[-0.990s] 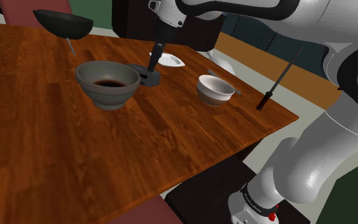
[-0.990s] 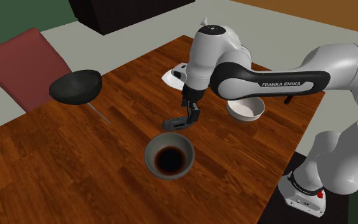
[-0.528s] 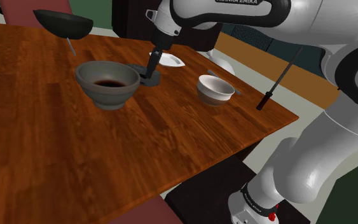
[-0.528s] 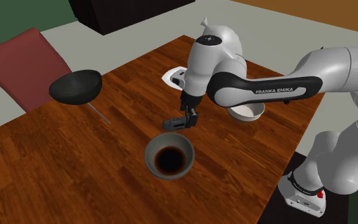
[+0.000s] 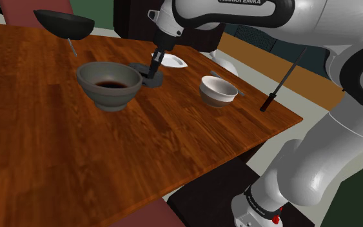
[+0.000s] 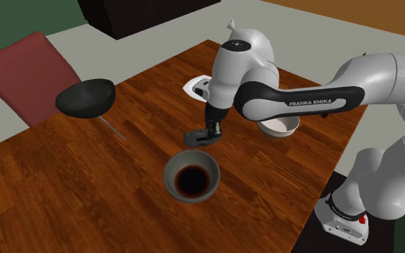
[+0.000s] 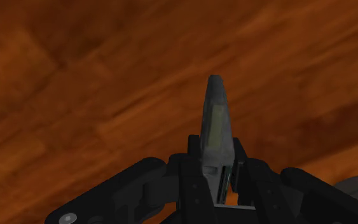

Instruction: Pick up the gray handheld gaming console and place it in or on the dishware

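The grey handheld console [image 5: 146, 77] lies on the wooden table [image 5: 57, 148], just to the right of a large grey bowl [image 5: 109, 84] with a dark inside. My gripper [image 5: 155, 68] points down onto the console's right end and is shut on it. In the second exterior view the gripper [image 6: 211, 134] pinches the console [image 6: 195, 136] just beyond the grey bowl [image 6: 191, 176]. In the wrist view the console [image 7: 217, 121] stands edge-on, clasped between the two black fingers [image 7: 191, 167]. It looks tipped up on its edge, not level with the tabletop.
A small white bowl [image 5: 218, 89] stands to the right of the gripper, with a white dish [image 5: 174, 62] behind it. A black pan [image 5: 64, 24] sits at the table's far left. A dark rod [image 5: 283, 78] leans past the right edge. A red chair [image 6: 24, 68] stands beside the table.
The arm came down a little onto the console, and then the fingers, which had stood apart around it, closed on it. The console has not moved from its place.
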Robot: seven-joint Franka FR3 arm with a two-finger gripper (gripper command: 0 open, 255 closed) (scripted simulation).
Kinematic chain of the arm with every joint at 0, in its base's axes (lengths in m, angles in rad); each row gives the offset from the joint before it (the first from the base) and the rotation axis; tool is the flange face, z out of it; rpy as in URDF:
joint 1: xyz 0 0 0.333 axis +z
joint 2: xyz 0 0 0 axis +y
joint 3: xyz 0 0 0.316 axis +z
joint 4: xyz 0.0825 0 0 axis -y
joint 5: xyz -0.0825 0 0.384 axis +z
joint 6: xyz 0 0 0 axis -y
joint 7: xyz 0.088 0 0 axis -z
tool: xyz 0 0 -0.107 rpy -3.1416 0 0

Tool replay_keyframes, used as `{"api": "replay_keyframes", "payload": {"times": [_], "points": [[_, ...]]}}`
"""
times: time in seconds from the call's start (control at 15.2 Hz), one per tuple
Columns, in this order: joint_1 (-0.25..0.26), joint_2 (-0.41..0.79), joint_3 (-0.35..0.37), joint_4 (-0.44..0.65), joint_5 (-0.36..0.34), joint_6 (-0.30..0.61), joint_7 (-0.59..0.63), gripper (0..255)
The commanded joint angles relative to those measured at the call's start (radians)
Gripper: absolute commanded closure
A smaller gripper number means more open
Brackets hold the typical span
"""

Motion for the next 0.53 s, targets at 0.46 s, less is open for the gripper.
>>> {"api": "replay_keyframes", "payload": {"times": [0.46], "points": [[0.000, 0.000, 0.000, 0.013, 0.000, -0.014, 0.001, 255]]}}
